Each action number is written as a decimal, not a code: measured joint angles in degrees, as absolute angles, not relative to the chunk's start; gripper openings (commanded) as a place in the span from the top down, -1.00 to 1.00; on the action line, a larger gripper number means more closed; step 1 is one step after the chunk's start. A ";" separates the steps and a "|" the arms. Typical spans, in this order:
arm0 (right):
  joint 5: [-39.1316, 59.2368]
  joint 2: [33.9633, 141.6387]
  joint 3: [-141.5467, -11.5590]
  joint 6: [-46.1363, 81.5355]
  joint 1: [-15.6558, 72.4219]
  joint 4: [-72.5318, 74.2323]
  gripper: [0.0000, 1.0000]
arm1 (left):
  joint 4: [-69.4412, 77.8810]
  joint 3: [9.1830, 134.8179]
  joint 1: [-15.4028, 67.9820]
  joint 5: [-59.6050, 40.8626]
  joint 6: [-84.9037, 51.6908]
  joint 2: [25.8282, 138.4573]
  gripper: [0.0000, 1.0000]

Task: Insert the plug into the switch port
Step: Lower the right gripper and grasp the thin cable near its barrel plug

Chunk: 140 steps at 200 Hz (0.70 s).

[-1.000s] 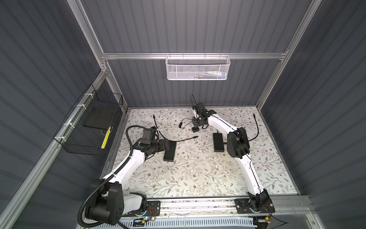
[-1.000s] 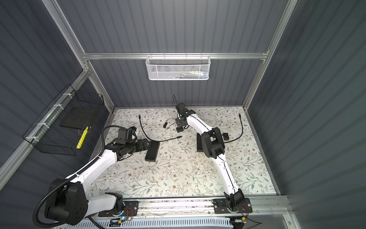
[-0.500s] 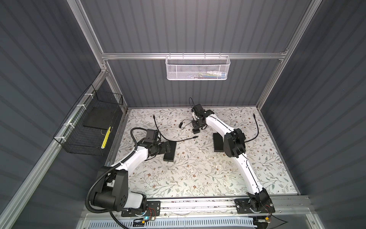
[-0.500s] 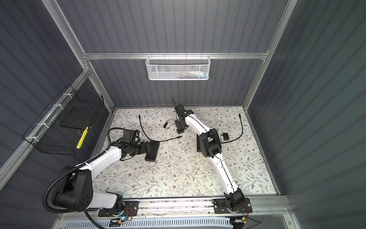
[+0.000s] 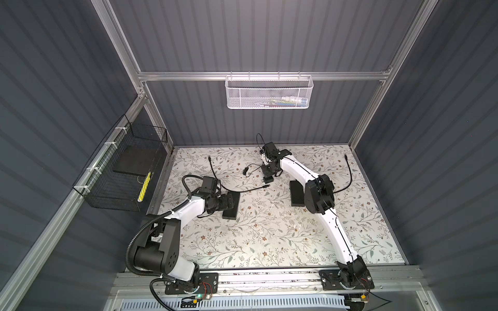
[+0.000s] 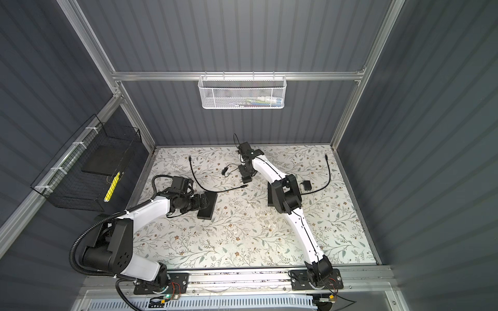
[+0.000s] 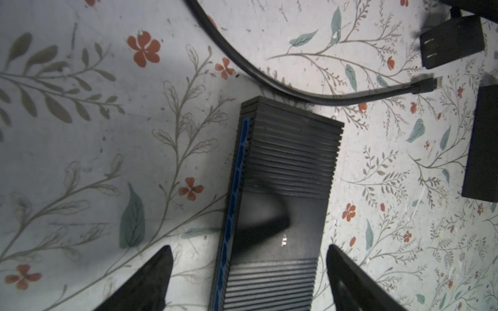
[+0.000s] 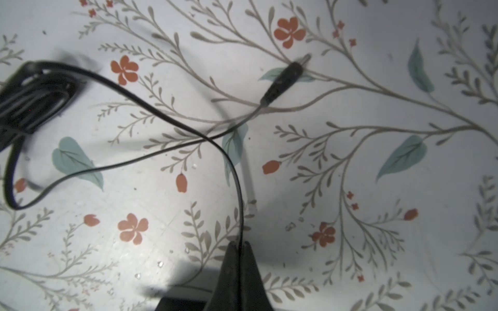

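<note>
– Two claws, two jobs, it seems. Why does the left claw [image 7: 248,249] stand spread wide around the switch [image 7: 285,172]?

– Probably to brace it. Its fingers flank the black body, neither visibly pressing it, and the blue port face [image 7: 237,188] along one side is uncovered.

– And the right claw [image 8: 239,249]?

– Pinched shut on the thin cord [image 8: 161,113], well back along it and not on the plug [image 8: 283,80] itself. The plug lies loose on the mat [image 8: 377,215], ahead of the claw's tips and apart from them, with a slack loop of cord between.

– So the plug is nowhere near the switch?

– Well apart in both top views. The right claw works toward the back of the mat. It would likely have to draw the cord in, or regrip nearer the plug, before any insertion.
</note>
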State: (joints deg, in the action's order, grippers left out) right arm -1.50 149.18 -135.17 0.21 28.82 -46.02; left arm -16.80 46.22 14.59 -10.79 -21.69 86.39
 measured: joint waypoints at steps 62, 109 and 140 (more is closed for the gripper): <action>-1.50 134.85 -123.13 -1.63 27.33 -46.33 1.00 | -16.19 46.22 14.59 -11.60 -22.74 86.39 -0.77; -0.16 114.89 -103.92 -0.99 27.09 -45.28 1.00 | -15.31 46.74 14.59 -11.62 -22.70 86.41 -0.77; 1.80 102.94 -89.49 0.97 28.32 -45.47 1.00 | -14.31 48.03 14.59 -11.73 -22.68 86.96 -0.77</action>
